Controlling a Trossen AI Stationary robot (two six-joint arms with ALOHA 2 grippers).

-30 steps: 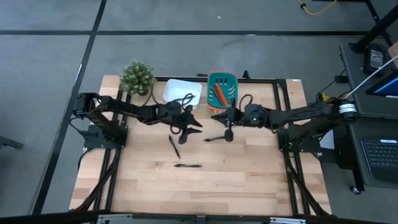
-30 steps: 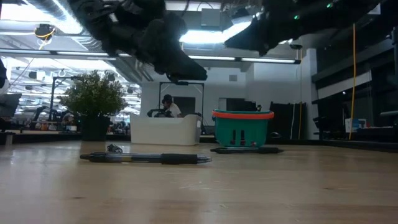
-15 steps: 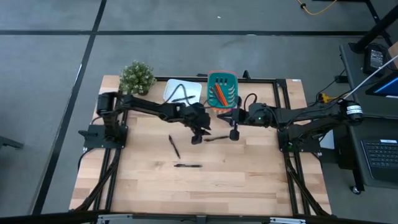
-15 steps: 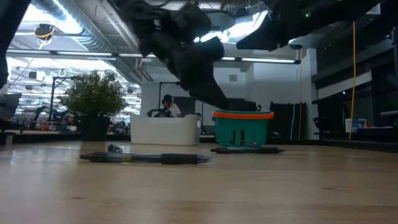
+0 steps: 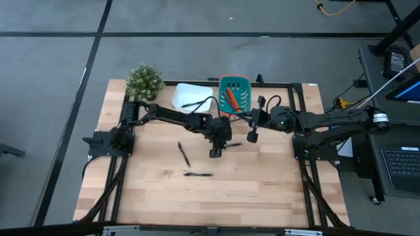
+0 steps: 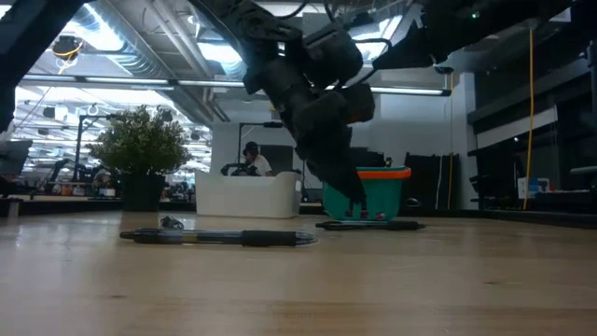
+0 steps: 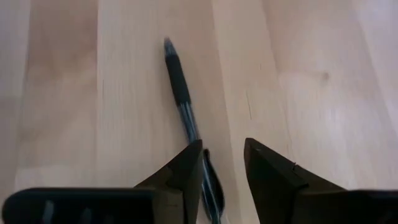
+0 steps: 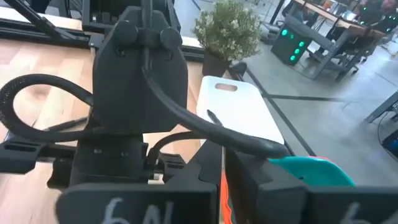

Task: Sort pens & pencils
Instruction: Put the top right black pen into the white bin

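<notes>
Three black pens lie flat on the wooden table: one in the middle [image 5: 230,144], one to its left [image 5: 184,155] and one nearer the front edge [image 5: 197,174]. My left gripper [image 7: 222,152] hangs open, tipped steeply down over the middle pen [image 7: 181,93]. That pen's near end lies between the fingers, close beside one finger [image 7: 186,171]; I cannot tell whether it touches. The orange-red pencils [image 5: 231,98] lie in the teal basket [image 5: 234,82]. My right gripper [image 5: 252,136] is shut and holds nothing, raised right of the middle pen.
A white tray [image 5: 197,92] with a black pen in it [image 5: 190,105] stands at the back, left of the basket. A potted plant [image 5: 144,80] is at the far left corner. Bare wood stretches along the near half of the table [image 5: 216,196].
My left gripper has swung toward the table's right, sunk and tipped steeply downward, ending over the middle pen. My right gripper has drawn back toward the table's right edge and risen a little. The pens have stayed where they were.
</notes>
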